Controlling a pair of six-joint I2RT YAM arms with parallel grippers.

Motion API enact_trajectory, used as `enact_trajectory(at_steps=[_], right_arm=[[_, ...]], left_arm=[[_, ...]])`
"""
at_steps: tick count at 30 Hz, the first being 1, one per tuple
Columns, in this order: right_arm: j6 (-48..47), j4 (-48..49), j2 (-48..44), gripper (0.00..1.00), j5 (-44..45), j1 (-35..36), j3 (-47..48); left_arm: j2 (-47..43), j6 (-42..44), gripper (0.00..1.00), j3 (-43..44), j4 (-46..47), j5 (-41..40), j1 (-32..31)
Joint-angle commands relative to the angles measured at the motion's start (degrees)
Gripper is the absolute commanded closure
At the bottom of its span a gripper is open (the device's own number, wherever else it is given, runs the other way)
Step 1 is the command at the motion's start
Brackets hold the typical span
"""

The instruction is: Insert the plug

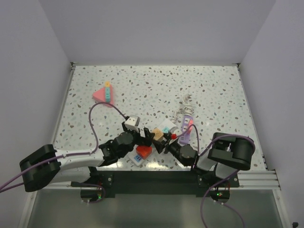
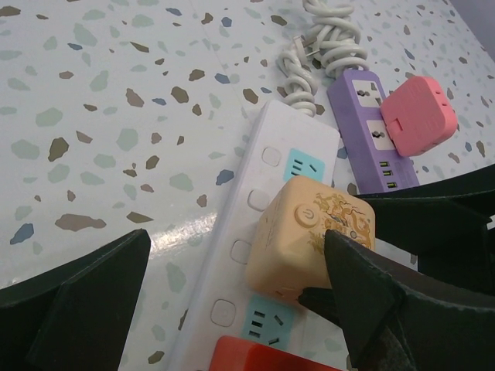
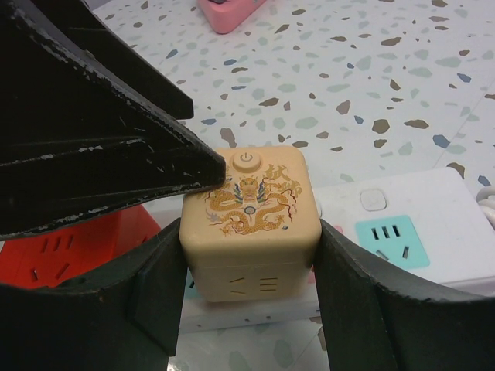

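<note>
Plug (image 3: 249, 209), a beige cube, rests on the white power strip (image 3: 410, 232), clamped between the half-closed fingers of the right hand (image 3: 249, 274). The left hand (image 2: 236, 247) gapes wide beside it above the speckled worktop (image 1: 213, 90), holding nothing.

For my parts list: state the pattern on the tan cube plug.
The cube plug bears a golden dragon print, clearest in the right wrist view.

Bright, even lt; soft shadows
</note>
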Motion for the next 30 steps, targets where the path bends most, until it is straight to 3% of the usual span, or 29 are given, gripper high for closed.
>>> enact_trajectory(at_steps=[1, 17, 30], right_arm=[[1.9, -17.9, 1.5, 1.00, -4.2, 2.2, -2.5], [3.7, -20.1, 6.6, 1.00, -2.0, 7.2, -0.1], [10.4, -25.3, 13.7, 1.00, 5.1, 16.5, 6.4]], left_arm=[[1.4, 0.8, 0.00, -0.4, 4.2, 0.3, 0.2], [2.7, -2.7, 0.00, -14.0, 11.9, 6.7, -0.7], [2.3, -6.8, 0.07, -16.7, 5.6, 3.8, -1.6]])
